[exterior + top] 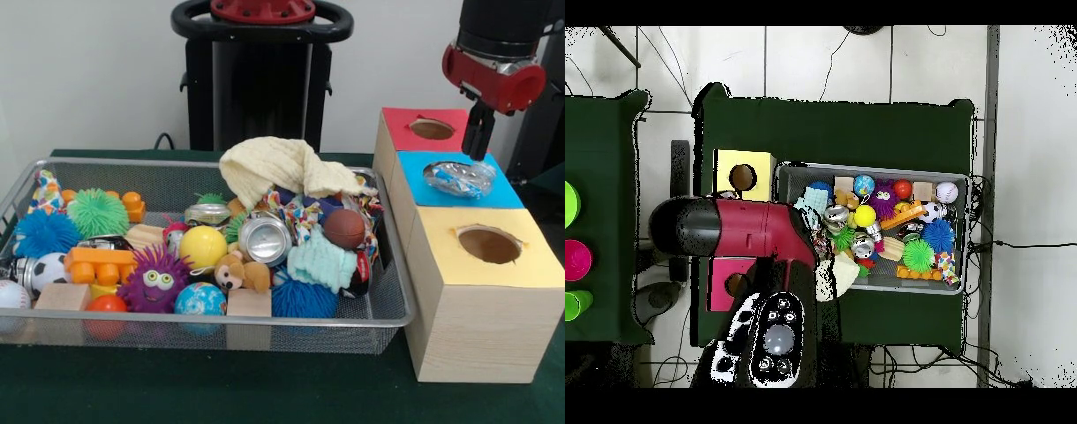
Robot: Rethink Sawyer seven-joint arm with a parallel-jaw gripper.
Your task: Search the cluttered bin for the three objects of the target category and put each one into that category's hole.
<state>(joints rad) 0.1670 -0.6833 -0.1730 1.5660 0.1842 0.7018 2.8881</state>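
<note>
My gripper (478, 155) hangs just above the blue-topped box (505, 193), the middle one of three boxes right of the bin. A crumpled clear plastic piece with blue print (459, 177) lies across that box's hole, directly under the gripper tip; whether they touch I cannot tell. The red-topped box (408, 118) stands behind and the yellow-topped box (490, 269) in front, each with an open hole. A crushed silver can (265, 238) lies mid-bin, and another shiny metal piece (207, 213) lies further back. In the overhead view the red arm (735, 228) hides the gripper and the blue box.
The wire mesh bin (265, 321) is packed with toys: balls, spiky pom-poms, orange blocks, wooden blocks, a plush bear (240, 274) and a cream cloth (278, 168) heaped at the back. Overhead, the bin (965, 230) sits right of the yellow box (725, 160).
</note>
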